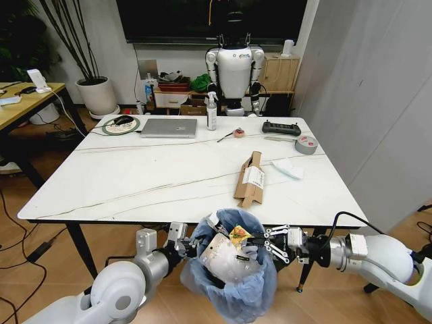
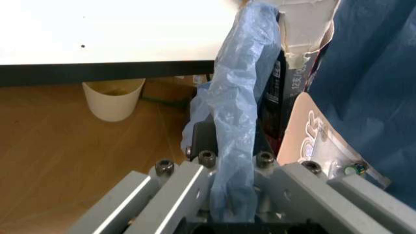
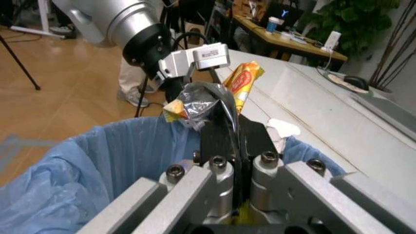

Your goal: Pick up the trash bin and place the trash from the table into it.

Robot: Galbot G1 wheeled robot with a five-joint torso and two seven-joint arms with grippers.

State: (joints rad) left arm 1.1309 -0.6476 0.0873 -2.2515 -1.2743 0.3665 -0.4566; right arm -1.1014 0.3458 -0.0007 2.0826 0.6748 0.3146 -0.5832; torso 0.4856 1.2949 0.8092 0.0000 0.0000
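Note:
The trash bin (image 1: 233, 283), lined with a crinkled blue bag, hangs just below the table's (image 1: 135, 182) front edge. My left gripper (image 1: 183, 241) is shut on its rim; in the left wrist view that gripper (image 2: 234, 144) pinches the blue bag (image 2: 240, 87). My right gripper (image 1: 255, 241) is over the bin's mouth, shut on a yellow wrapper (image 1: 239, 234). The right wrist view shows this gripper (image 3: 227, 127) holding the yellow and silver wrapper (image 3: 242, 80) above the bin (image 3: 97, 161). White paper trash (image 1: 223, 260) lies inside the bin. A torn brown cardboard box (image 1: 250, 179) and a flat white packet (image 1: 289, 167) lie on the table.
Along the table's far side stand a silver laptop (image 1: 169, 127), a spray bottle (image 1: 211, 111), a black controller (image 1: 280, 127) and a grey tape roll (image 1: 306, 144). A cream bucket (image 2: 114, 97) stands on the floor under the table. A grey wall (image 1: 378, 101) is to the right.

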